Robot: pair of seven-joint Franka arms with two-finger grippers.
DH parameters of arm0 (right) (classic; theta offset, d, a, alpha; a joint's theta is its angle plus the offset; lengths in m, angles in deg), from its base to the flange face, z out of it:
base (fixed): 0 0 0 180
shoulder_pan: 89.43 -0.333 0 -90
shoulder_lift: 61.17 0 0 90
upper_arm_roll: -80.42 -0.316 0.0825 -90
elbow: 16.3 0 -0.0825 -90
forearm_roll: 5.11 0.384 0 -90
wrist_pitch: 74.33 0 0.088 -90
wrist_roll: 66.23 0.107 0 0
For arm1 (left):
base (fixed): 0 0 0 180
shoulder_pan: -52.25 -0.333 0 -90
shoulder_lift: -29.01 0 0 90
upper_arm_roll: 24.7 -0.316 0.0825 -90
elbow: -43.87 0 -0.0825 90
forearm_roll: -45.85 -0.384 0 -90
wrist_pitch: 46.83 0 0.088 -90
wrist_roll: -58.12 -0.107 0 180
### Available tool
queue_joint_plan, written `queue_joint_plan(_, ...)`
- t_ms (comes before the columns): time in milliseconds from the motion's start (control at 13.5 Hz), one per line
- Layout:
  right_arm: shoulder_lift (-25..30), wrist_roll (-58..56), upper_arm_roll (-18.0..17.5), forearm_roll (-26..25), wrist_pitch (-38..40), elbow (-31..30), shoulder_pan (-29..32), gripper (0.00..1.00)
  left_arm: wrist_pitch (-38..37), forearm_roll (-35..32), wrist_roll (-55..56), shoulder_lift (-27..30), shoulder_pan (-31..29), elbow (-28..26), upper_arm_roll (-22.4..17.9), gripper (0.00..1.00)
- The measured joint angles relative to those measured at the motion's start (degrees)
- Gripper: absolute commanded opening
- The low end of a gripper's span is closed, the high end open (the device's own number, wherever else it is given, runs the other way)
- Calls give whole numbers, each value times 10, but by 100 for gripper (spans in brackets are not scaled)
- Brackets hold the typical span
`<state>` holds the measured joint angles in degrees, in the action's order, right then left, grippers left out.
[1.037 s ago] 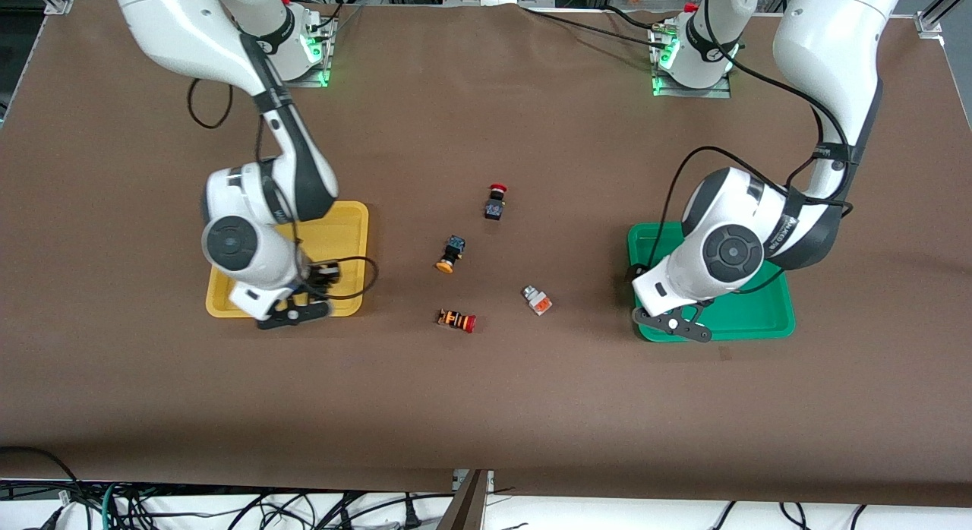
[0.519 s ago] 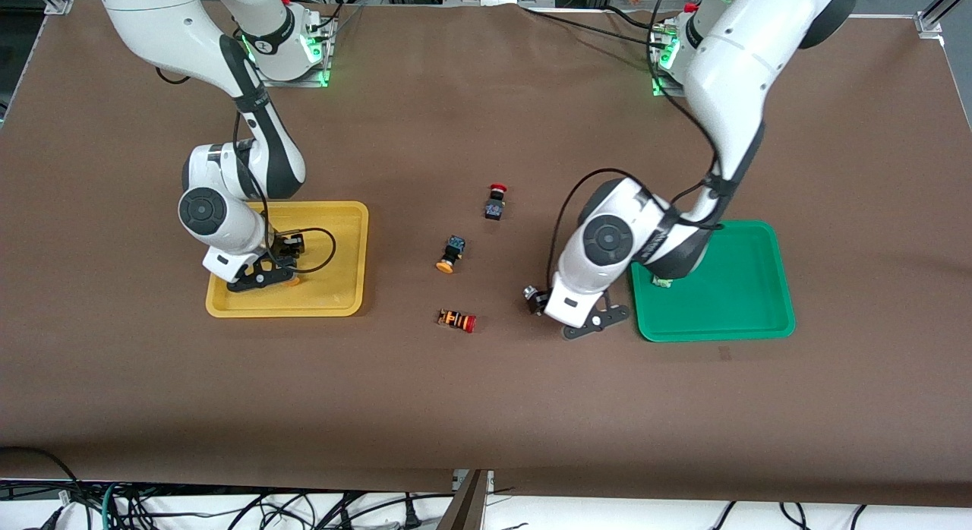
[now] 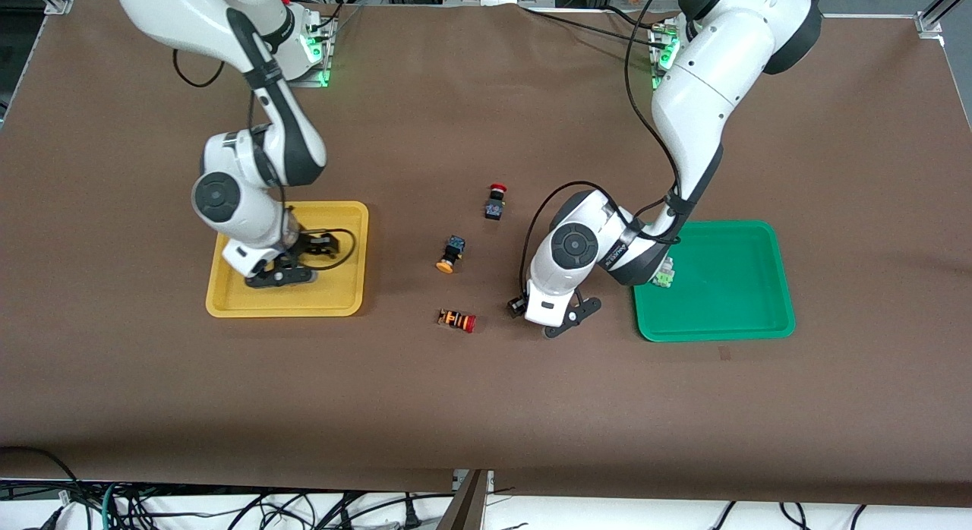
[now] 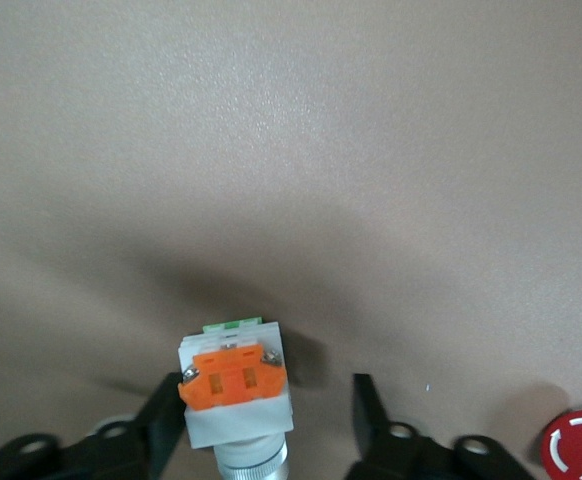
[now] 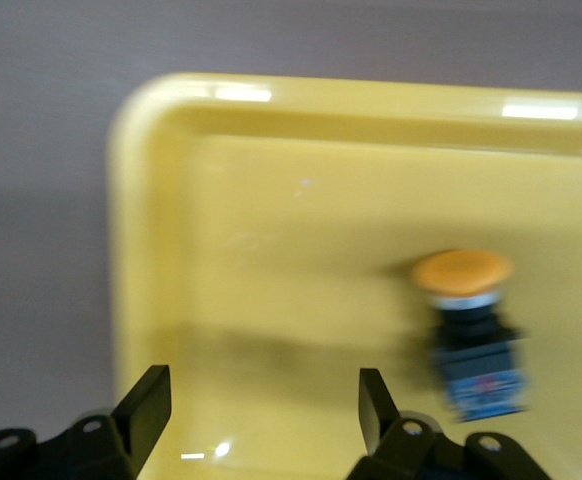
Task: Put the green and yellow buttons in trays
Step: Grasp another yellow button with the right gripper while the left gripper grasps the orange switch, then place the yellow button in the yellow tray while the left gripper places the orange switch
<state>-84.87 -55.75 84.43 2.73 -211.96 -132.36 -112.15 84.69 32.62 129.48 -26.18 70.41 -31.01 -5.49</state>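
Note:
My left gripper (image 3: 548, 317) is open and low over the table beside the green tray (image 3: 729, 310). In the left wrist view a light grey switch with a square orange face (image 4: 236, 395) lies between its open fingers (image 4: 371, 420), close to one of them. The green-faced grey switch (image 3: 666, 274) lies in the green tray. My right gripper (image 3: 281, 272) is open and empty over the yellow tray (image 3: 334, 302). A black switch with a yellow-orange cap (image 5: 468, 325) lies in that tray (image 5: 271, 200), beside the gripper (image 5: 261, 410). A second yellow-capped switch (image 3: 449, 255) lies mid-table.
A black switch with a red mushroom cap (image 3: 495, 202) lies mid-table, farther from the front camera. A striped orange-and-black switch with a red cap (image 3: 457, 320) lies nearer, close to my left gripper; its cap shows in the left wrist view (image 4: 581, 445).
My left gripper left the green tray, where the green-faced switch now lies, and came down round the orange-faced grey switch. My right gripper shifted over the yellow tray, leaving a yellow-capped switch there.

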Motion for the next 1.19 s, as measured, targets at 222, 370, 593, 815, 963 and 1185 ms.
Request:
queue_joint_plan(222, -9, 166, -56, 20, 1, 31, -22, 84, -3, 0, 1, 0, 0, 5, -5, 0)
queue_joint_plan(370, -36, 273, -82, 26, 1, 67, -45, 84, -41, -8, 1, 3, -1, 14, -14, 0)
queue_joint_plan(593, -98, 364, -86, 28, -5, 133, -87, 84, -159, -53, -53, 32, -4, 28, -21, 0)
queue_joint_plan(815, -142, 383, -86, 28, -34, 168, -97, 84, -277, -107, -192, 66, -7, 29, -43, 0)
queue_joint_plan(963, -162, 383, -85, 28, -62, 173, -97, 77, -318, -131, -281, 79, -14, 29, -63, 0)
queue_joint_plan(1185, -178, 383, -85, 28, -92, 173, -100, 53, -339, -136, -444, 86, -63, 29, -80, 0)
